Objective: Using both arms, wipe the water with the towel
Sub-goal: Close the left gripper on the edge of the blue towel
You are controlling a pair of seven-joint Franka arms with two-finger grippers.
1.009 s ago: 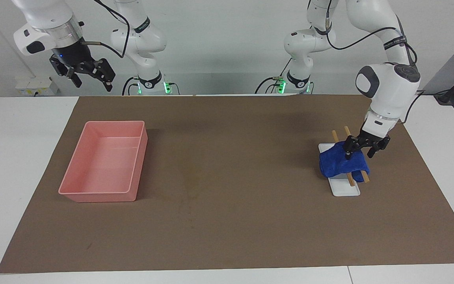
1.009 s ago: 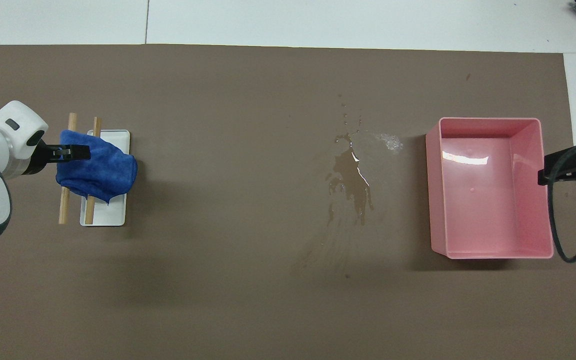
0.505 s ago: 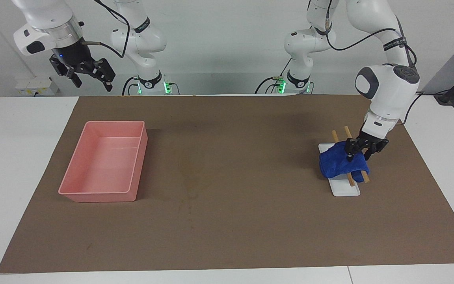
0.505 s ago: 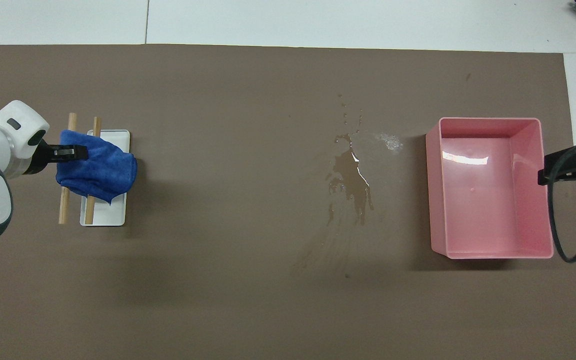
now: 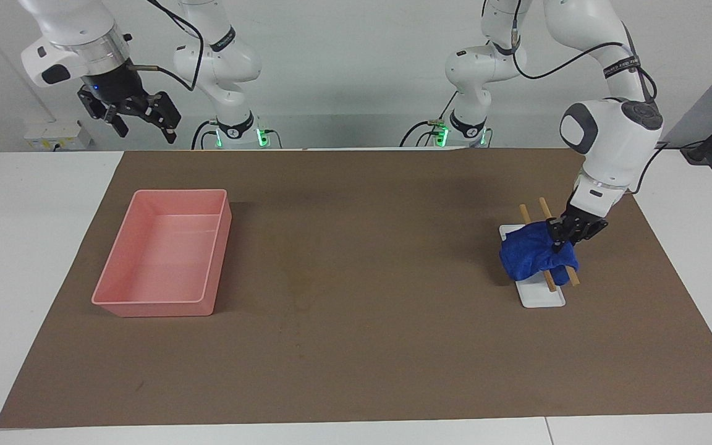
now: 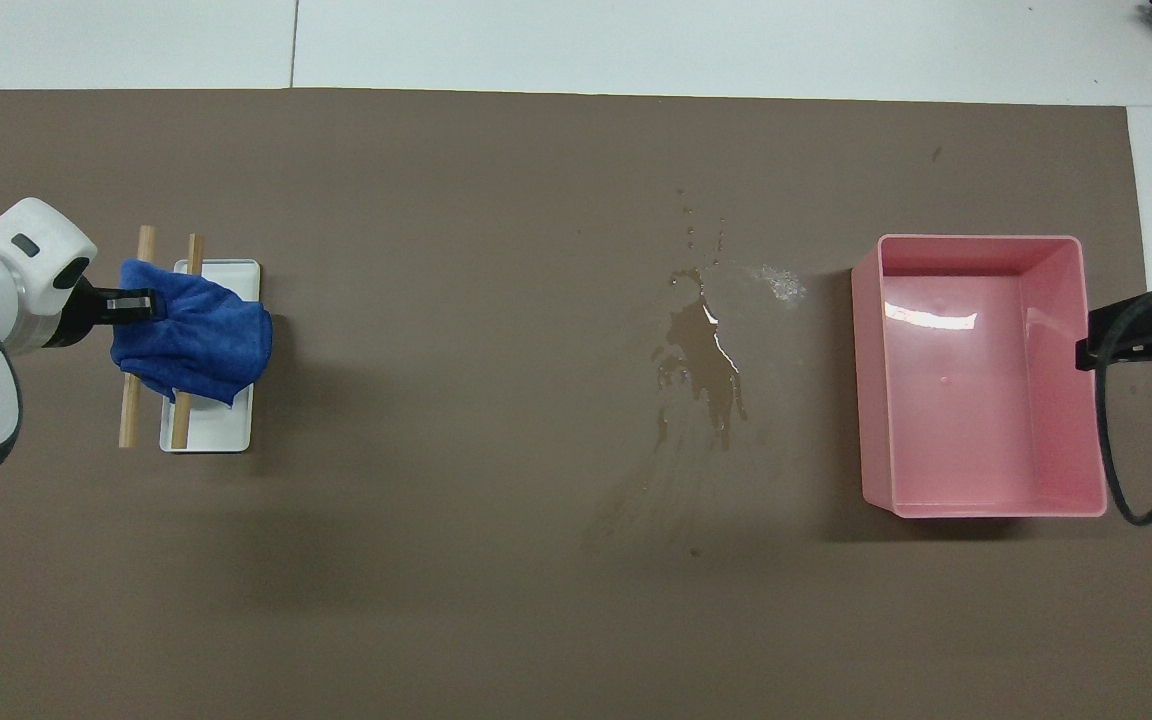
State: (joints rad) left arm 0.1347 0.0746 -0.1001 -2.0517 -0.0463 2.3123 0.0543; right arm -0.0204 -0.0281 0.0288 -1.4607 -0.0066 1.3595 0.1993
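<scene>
Both views are bright and evenly lit from above, and both stay sharp out to the edges. The counter's brown mat (image 6: 536, 620) is matte and takes only soft, blurred shadows. One lies beside the pink tray (image 5: 115, 306) toward the left arm's end, another beside the blue towel (image 6: 196, 340). In the overhead view the water puddle (image 6: 701, 365) throws back a thin white glint, and a white streak of glare crosses the tray's floor.
</scene>
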